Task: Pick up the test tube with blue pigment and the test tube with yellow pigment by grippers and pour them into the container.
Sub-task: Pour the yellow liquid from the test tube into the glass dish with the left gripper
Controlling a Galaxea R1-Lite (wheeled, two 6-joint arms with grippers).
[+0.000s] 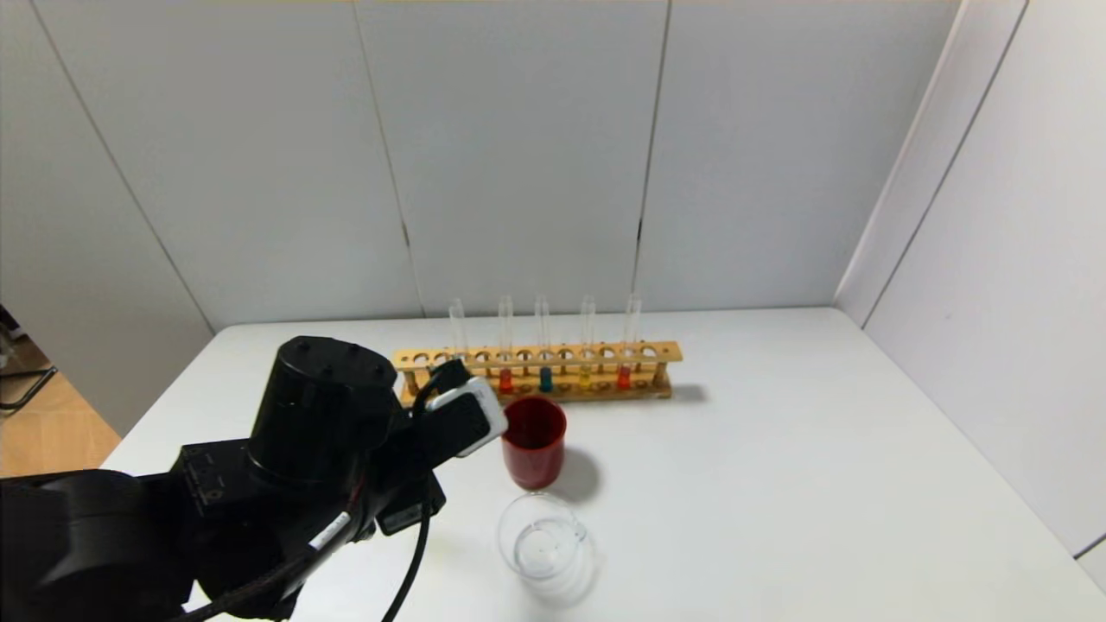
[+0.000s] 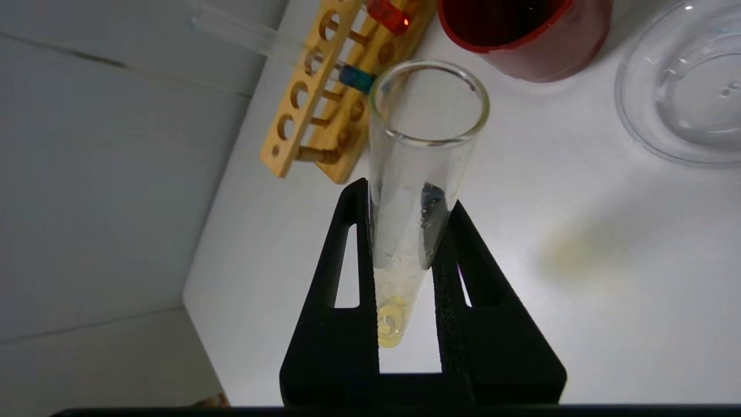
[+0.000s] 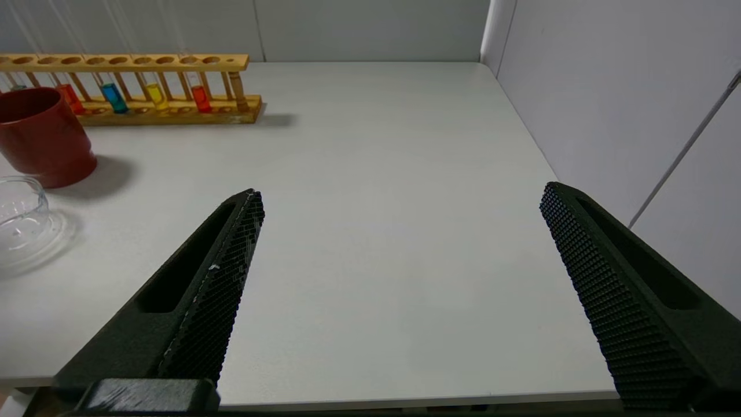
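My left gripper (image 2: 405,197) is shut on a test tube with yellow pigment (image 2: 425,145), holding it off the table with a little yellow liquid at its round bottom. In the head view the left gripper (image 1: 467,415) hovers beside the red cup, left of and behind the clear glass container (image 1: 546,546); the held tube is hidden there. The container also shows in the left wrist view (image 2: 683,98). A test tube with blue pigment (image 1: 545,377) and another yellow one (image 1: 586,376) stand in the rack. My right gripper (image 3: 402,194) is open and empty over the table's front right.
A wooden tube rack (image 1: 605,352) stands at the back with two red-orange tubes (image 1: 505,378) in it. A dark-red opaque cup (image 1: 534,441) stands between the rack and the container. Grey wall panels close the back and right.
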